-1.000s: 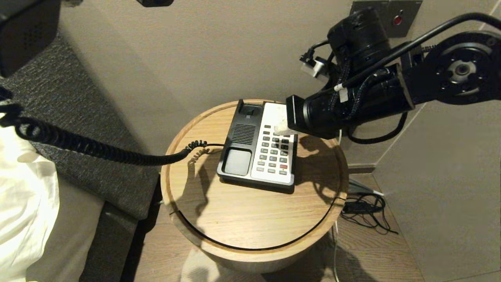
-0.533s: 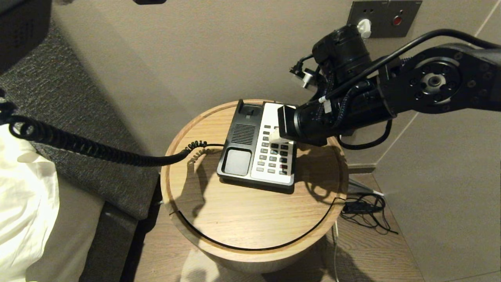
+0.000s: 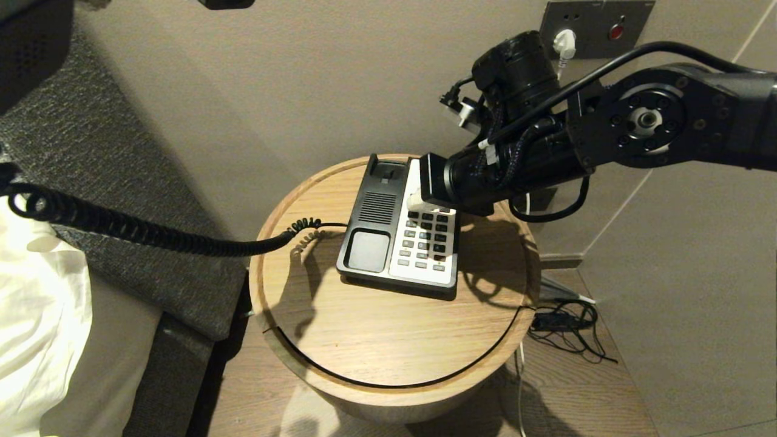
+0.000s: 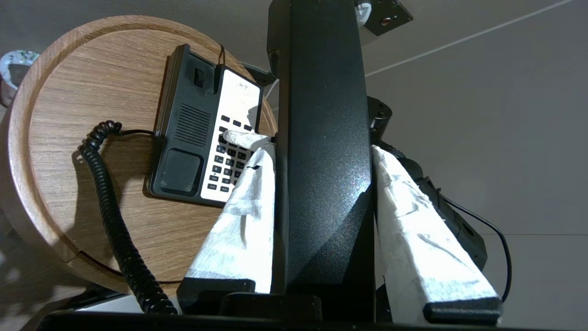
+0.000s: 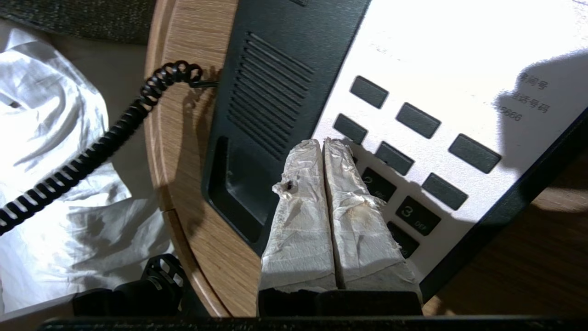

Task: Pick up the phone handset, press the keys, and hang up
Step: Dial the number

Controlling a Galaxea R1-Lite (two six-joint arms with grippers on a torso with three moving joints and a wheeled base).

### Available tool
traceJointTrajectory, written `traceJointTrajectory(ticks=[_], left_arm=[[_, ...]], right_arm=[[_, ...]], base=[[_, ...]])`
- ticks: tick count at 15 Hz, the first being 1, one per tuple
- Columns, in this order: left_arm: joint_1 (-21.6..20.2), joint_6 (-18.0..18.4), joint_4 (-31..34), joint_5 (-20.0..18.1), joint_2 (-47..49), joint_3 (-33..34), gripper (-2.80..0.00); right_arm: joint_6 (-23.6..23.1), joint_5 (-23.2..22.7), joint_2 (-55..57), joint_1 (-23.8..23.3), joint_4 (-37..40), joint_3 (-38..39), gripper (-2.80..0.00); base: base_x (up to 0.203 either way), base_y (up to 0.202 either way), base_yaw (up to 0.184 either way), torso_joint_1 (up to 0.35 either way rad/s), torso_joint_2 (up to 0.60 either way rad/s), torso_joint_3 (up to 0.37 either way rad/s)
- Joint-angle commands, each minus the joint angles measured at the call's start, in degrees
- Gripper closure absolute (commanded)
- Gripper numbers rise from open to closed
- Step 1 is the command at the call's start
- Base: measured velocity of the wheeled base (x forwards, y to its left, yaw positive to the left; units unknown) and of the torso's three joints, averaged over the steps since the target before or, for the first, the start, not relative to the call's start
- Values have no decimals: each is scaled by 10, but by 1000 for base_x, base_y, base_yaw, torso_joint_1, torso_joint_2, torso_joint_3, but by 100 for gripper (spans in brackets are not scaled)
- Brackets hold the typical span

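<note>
The black phone handset (image 4: pixel 321 161) is held off its base, partly in the head view, with my left gripper (image 4: pixel 321 151) shut on it between white-wrapped fingers (image 4: pixel 248 207). Its coiled cord (image 3: pixel 139 233) stretches from the far left to the black-and-white phone base (image 3: pixel 370 243) on the round table. The dark keys (image 3: pixel 428 240) sit in the white faceplate. My right gripper (image 3: pixel 414 200) is shut, and its joined tips (image 5: pixel 321 143) rest over the upper left keys (image 5: pixel 415 119). I cannot tell whether they press down. The empty cradle (image 5: pixel 239 184) lies beside the tips.
The phone stands on a round wooden side table (image 3: pixel 376 346) against a beige wall. A wall plate with a red button (image 3: pixel 598 27) and a white plug is behind my right arm. Loose cables (image 3: pixel 564 328) lie on the floor at the right. White bedding (image 3: pixel 36 315) is at the left.
My right arm has swung left and lower across the phone, carrying the shut gripper from the faceplate's right side to its upper left keys. The handset and cord have stayed put.
</note>
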State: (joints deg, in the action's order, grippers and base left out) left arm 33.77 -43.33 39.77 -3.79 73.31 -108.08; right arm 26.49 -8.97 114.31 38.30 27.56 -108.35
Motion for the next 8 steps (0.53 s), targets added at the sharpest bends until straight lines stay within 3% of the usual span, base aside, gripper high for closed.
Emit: traceJointTrajectory(ticks=[1, 8], left_arm=[[0, -3, 2, 0, 0, 0, 0], [-3, -3, 2, 0, 0, 0, 0]], right_arm=[[1, 0, 4, 0, 1, -2, 0], [1, 9, 8, -2, 5, 7, 0]], base=[[0, 0, 0, 0, 0, 0], [0, 0, 0, 0, 0, 0]])
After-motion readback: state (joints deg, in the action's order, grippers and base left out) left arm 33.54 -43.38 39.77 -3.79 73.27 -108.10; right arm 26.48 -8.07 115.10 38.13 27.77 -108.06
